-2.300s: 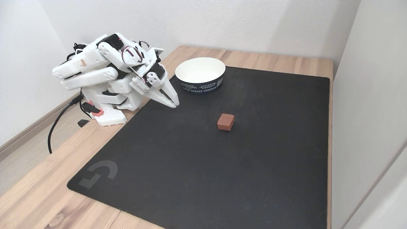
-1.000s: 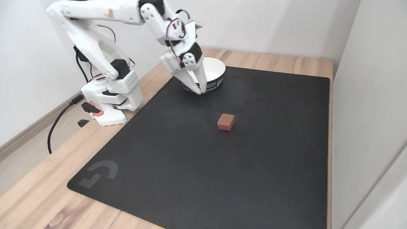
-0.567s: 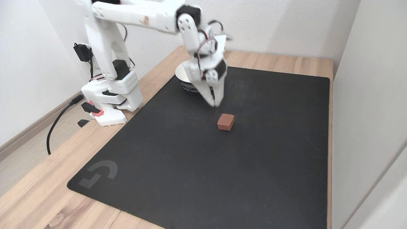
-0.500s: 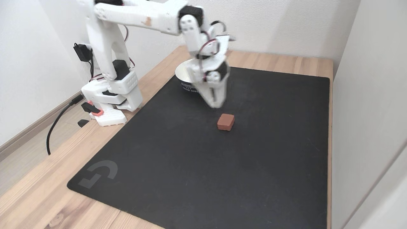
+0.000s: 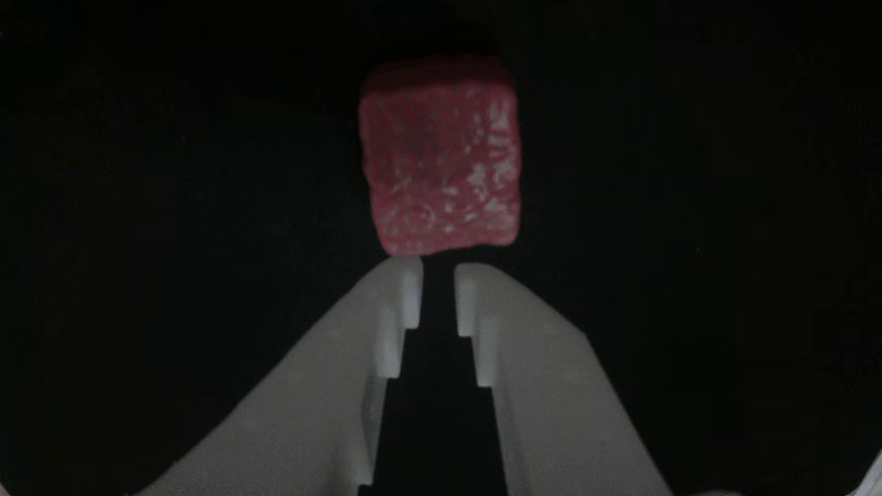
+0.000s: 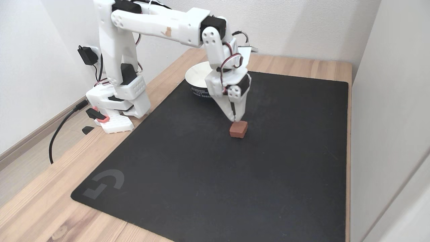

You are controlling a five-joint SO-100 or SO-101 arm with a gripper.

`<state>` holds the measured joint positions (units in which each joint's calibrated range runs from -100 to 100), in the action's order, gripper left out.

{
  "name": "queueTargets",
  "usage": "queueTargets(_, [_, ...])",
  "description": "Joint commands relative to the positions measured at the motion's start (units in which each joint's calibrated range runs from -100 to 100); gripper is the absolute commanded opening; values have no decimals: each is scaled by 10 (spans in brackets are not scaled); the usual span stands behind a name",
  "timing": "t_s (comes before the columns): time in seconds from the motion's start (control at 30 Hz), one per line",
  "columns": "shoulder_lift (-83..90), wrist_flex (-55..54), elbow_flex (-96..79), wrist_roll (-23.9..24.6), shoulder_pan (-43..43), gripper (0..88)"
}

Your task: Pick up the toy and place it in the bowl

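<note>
The toy point(image 6: 239, 129), a small dark red block with whitish flecks, lies on the black mat point(image 6: 208, 174) near its middle. In the other view the toy point(image 5: 441, 155) sits just beyond the fingertips. My white gripper point(image 6: 235, 118) points down, its tips just above the toy's edge, shut apart from a narrow slit, with nothing between its fingers. That slit shows in the other view, where the gripper point(image 5: 437, 269) rises from the bottom edge. The bowl point(image 6: 199, 80), white inside with a dark blue band, stands behind the arm, partly hidden by it.
The arm's white base point(image 6: 116, 107) is clamped at the table's left edge, with a black cable point(image 6: 58, 134) trailing off it. White walls close in behind and on the right. The wooden table point(image 6: 37, 208) shows around the mat.
The arm unfolded from its rest pose by the base, swung past the bowl and came down over the toy. The toy and bowl have not moved.
</note>
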<state>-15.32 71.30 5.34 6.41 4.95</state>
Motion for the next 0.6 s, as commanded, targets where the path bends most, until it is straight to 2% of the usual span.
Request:
queueTargets(0.0, [3,-5,25,0,-10,23])
queueTargets(0.17, [3,-5,25,1,-8,25])
queueTargets(0.23, [3,0,25,0,-7,55])
queueTargets(0.3, [3,1,21,-1,-5,124])
queueTargets(0.33, [2,1,17,-1,-4,214])
queueTargets(0.47, [2,2,17,-3,-5,377])
queueTargets(0.57, [2,2,16,-3,-4,392])
